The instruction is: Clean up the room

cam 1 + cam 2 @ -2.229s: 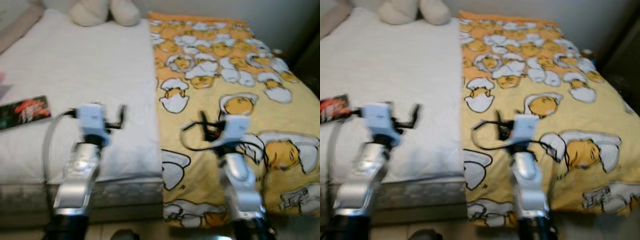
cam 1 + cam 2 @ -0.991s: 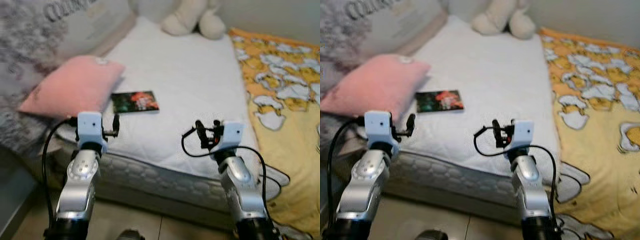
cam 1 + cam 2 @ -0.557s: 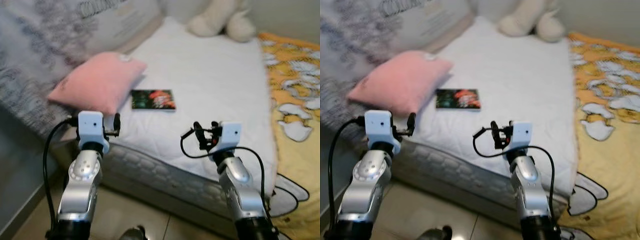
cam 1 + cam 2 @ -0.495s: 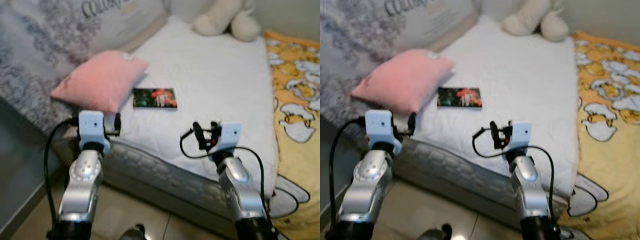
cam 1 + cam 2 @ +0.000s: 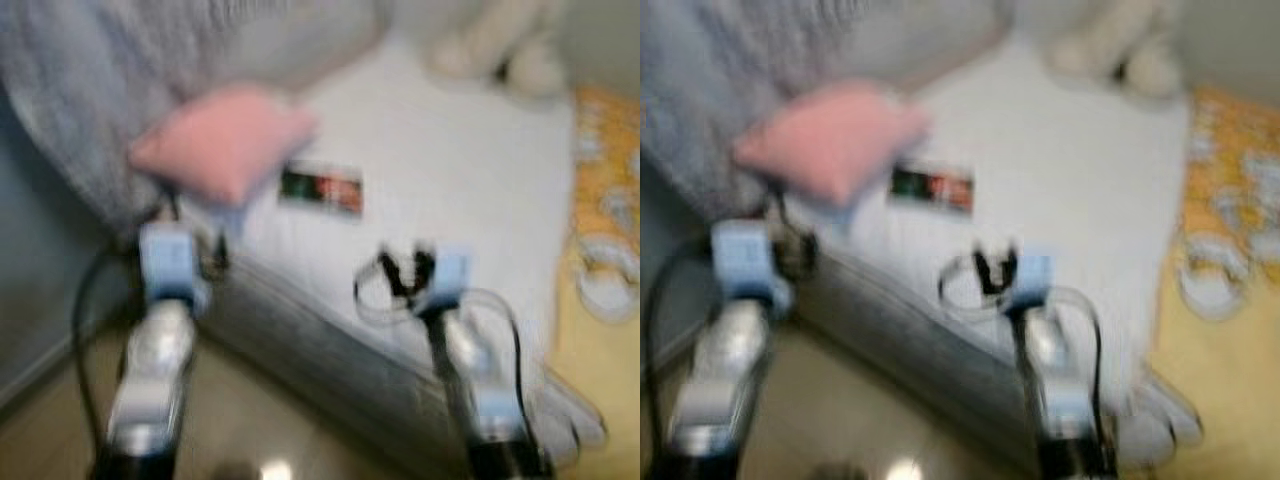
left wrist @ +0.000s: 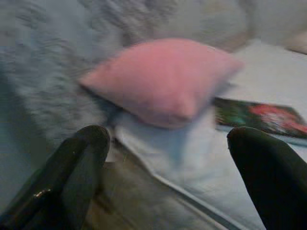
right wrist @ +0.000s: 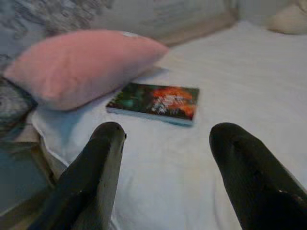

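We see a blurred bed (image 5: 470,190) with a white sheet, and a pink pillow (image 5: 225,140) lying near its left edge. Just beside the pillow, closer to the bed's near edge, a dark book (image 7: 156,102) with a red and green cover lies flat on the sheet. A pale plush toy (image 5: 495,45) sits at the far edge, and a yellow patterned blanket (image 5: 600,220) covers the right side. Our left gripper (image 6: 172,172) hangs wide open before the pillow; our right gripper (image 7: 165,163), also spread wide and holding nothing, faces the book.
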Tool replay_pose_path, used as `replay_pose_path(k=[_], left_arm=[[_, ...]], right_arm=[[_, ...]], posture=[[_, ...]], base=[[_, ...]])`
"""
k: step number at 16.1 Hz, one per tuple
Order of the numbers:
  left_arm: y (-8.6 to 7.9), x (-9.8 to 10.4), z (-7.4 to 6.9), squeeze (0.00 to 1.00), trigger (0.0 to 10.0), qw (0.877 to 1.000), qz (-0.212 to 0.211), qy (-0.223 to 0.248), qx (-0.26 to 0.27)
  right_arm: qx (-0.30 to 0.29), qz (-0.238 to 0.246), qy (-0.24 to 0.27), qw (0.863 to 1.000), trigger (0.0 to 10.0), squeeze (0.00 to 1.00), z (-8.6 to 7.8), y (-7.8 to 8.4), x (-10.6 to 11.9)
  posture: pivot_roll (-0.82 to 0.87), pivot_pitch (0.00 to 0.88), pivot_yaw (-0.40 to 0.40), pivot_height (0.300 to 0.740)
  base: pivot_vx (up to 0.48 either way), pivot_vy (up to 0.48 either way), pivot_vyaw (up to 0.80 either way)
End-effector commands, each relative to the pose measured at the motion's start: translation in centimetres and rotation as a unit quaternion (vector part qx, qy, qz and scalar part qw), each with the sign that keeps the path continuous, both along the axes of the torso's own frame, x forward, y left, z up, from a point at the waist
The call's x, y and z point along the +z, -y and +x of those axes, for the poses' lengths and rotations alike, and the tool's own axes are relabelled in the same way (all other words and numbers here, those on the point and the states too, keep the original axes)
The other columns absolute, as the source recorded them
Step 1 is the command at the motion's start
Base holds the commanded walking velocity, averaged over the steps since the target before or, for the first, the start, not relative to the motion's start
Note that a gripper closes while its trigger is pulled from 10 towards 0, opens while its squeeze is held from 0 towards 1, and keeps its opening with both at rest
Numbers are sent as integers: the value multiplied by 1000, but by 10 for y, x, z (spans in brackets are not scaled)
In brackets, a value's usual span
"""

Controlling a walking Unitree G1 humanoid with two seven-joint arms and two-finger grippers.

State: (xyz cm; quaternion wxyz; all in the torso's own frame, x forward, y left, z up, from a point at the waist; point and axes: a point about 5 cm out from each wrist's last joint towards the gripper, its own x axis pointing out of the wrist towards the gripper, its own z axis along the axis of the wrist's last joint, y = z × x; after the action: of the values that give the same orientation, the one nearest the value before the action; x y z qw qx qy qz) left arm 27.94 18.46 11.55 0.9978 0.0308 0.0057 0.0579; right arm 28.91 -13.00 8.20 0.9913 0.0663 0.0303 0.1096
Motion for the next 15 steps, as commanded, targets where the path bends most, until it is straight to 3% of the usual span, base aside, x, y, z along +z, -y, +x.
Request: replay_pose_path(k=[1, 6, 9, 15], left_arm=[[5, -2, -1, 0, 10000, 1000, -8, 0, -7], [7, 3, 2, 0, 10000, 1000, 16, 4, -12], [6, 1, 1, 0, 10000, 999, 45, -5, -26], [4, 14, 16, 0, 10000, 994, 83, -5, -76]], right_arm=[[-28, -10, 11, 1000, 10000, 0, -2, 17, 2], [-22, 10, -3, 1000, 10000, 0, -1, 13, -3], [-50, 24, -14, 998, 10000, 0, -7, 23, -10], [-74, 29, -18, 997, 10000, 0, -15, 19, -20]], posture=[[99, 0, -77, 740], [103, 0, -64, 740], [100, 0, -48, 740], [87, 0, 29, 740]], base=[[0, 0, 531], [0, 0, 530], [0, 0, 531], [0, 0, 529]])
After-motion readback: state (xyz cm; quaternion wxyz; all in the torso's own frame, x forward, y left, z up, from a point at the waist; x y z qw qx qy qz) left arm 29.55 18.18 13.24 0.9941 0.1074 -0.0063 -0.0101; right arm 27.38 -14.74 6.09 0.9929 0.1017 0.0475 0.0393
